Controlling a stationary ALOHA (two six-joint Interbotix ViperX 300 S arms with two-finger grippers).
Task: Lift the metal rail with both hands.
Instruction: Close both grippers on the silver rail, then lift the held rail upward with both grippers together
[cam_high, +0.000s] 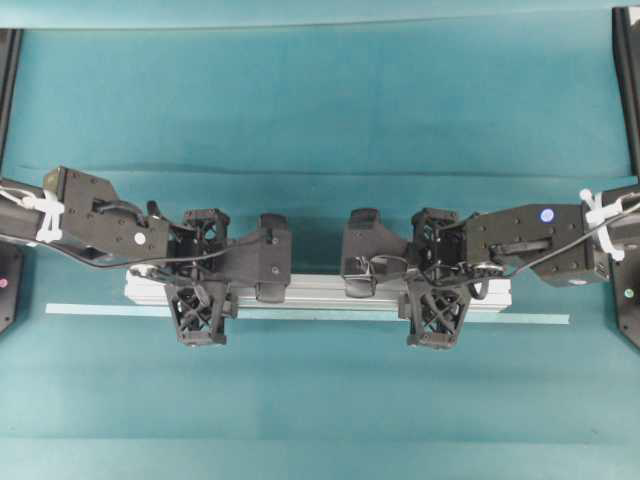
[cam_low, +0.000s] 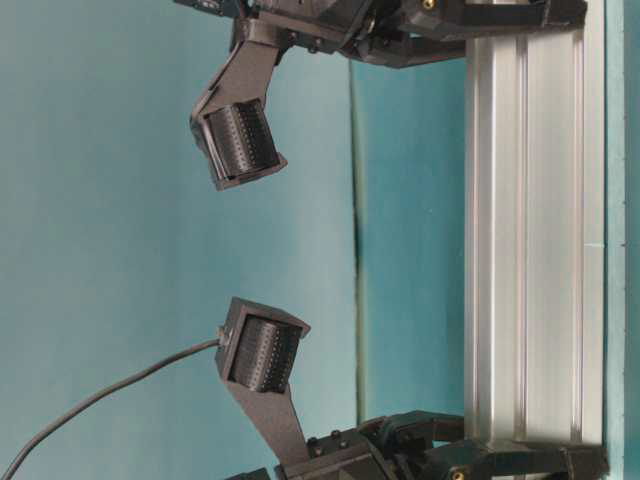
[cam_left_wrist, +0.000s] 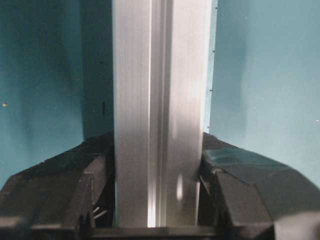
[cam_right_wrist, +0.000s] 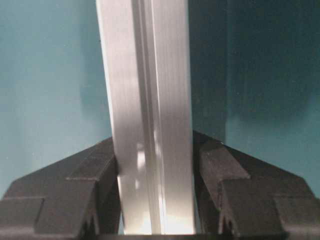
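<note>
Both grippers were clamped on the rail (cam_high: 320, 293): the left gripper (cam_high: 205, 290) toward its nine o'clock end, the right gripper (cam_high: 432, 290) toward three o'clock.

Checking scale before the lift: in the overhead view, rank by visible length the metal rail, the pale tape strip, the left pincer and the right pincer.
1. Pale tape strip, longest.
2. Metal rail, shorter, partly hidden by the arms.
3. Left pincer and right pincer: look alike, so unranked. Both are closed on the rail.

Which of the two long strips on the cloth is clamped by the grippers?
The metal rail, the thick grooved silver bar. The thin flat tape strip beside it lies untouched.
</note>
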